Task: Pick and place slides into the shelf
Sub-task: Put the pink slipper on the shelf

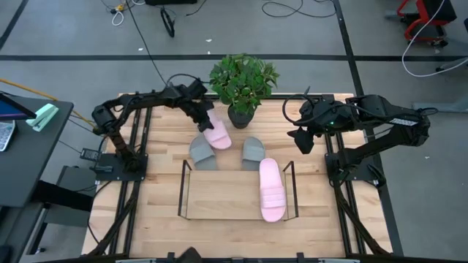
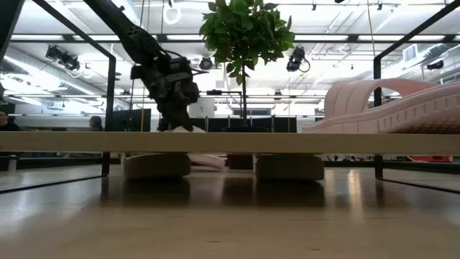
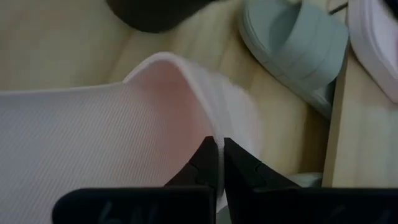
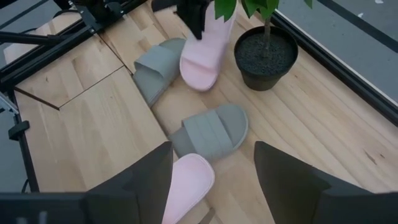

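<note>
One pale pink slide sits between the potted plant and the left grey slide. My left gripper is shut on its side edge nearest that arm. In the right wrist view this pink slide slants down from the left gripper and partly overlaps the grey slide. A second grey slide lies flat on the table just beyond the shelf. The other pink slide lies on the right part of the shelf board. My right gripper hovers open to the right of the slides. My left gripper pinches a thin edge of the pink slide between its two fingers, at the side by the strap. The fingers come from above, slanting from the table's far left. The held side is raised and the slide tilts; one end is low, by the grey slide.
A potted plant stands at the far middle of the table, close behind the held slide. The shelf's thin black wire ends rise at both sides. The left part of the shelf board is bare wood.
</note>
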{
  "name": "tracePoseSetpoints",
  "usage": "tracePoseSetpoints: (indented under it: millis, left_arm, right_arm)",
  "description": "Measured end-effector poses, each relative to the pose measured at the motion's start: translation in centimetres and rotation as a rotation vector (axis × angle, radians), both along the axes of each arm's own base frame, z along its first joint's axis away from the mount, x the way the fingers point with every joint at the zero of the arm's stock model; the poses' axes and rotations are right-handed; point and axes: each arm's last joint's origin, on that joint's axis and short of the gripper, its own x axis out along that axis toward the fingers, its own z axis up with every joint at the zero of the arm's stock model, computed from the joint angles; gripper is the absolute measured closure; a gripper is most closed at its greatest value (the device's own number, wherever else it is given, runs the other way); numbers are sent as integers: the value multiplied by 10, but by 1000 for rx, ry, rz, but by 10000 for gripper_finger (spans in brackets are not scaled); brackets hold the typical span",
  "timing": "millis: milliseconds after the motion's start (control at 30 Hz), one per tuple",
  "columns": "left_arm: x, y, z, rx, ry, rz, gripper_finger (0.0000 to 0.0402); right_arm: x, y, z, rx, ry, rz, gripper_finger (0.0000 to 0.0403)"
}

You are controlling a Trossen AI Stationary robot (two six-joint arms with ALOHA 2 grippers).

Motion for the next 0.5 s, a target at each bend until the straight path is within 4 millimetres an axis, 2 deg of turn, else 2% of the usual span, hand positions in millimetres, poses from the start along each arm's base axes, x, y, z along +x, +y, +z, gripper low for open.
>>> tracePoseSetpoints:
  millis: [267,367,500]
  left_arm:
    - [-32,17,36,69,-83,101,391]
    - [-43,14,56,62,-163,100,391]
    - [-58,0,79,-20,-225,95,391]
  right_arm:
    - [0,0,0,-6,0,-5,173]
    - [0,0,0,-6,0,-6,173]
    - [0,0,0,-6,-1,-6,173]
